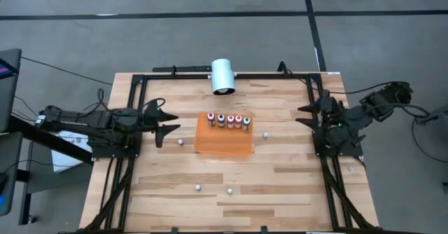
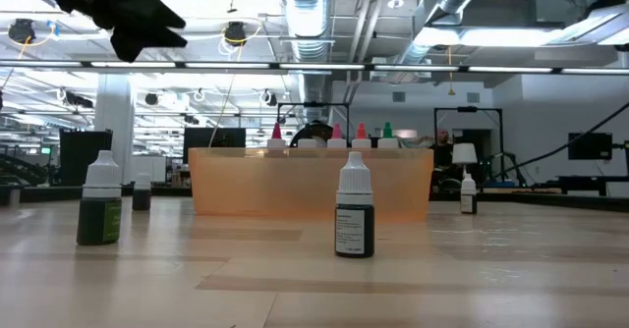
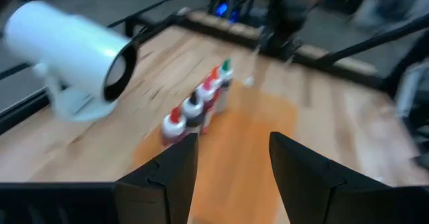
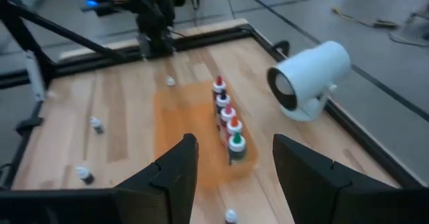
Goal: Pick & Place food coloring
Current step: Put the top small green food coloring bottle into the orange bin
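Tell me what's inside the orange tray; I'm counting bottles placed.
Five small bottles stand in a row along the orange tray's far edge. The tray's remaining floor looks bare; nothing appears hidden.

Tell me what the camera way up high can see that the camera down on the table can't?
Only the high view shows both arms: the left gripper and right gripper, open and empty, plus the white cylinder.

Only the low view shows the room behind, with ceiling pipes and lights.

Both show the orange tray holding a row of bottles, and loose bottles on the table.
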Motion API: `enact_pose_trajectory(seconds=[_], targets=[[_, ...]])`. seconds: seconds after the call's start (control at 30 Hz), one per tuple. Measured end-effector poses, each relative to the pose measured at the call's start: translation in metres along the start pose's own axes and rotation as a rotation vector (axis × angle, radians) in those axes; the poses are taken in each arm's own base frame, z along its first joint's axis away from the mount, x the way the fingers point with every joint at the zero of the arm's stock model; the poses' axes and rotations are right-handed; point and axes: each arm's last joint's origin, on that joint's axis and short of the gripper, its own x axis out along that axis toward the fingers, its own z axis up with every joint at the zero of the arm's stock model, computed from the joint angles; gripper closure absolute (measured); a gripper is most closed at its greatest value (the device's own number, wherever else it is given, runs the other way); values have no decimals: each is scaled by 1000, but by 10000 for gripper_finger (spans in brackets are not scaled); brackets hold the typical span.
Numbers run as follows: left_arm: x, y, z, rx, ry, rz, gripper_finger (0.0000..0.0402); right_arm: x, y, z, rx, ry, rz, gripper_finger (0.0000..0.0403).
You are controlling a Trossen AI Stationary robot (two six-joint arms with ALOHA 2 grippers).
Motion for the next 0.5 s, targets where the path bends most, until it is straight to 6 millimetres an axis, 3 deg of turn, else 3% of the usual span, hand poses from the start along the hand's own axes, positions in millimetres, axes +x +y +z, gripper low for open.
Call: enact_pose_trajectory(seconds=[0.2,0.5], targets=[[-11,8,-14,-21,-157,-149,226,9,-3,-29,65,-62,81,221],[-14,16,-40,-65,-188,-203,226,33,3,-69,147,-141,151,220]])
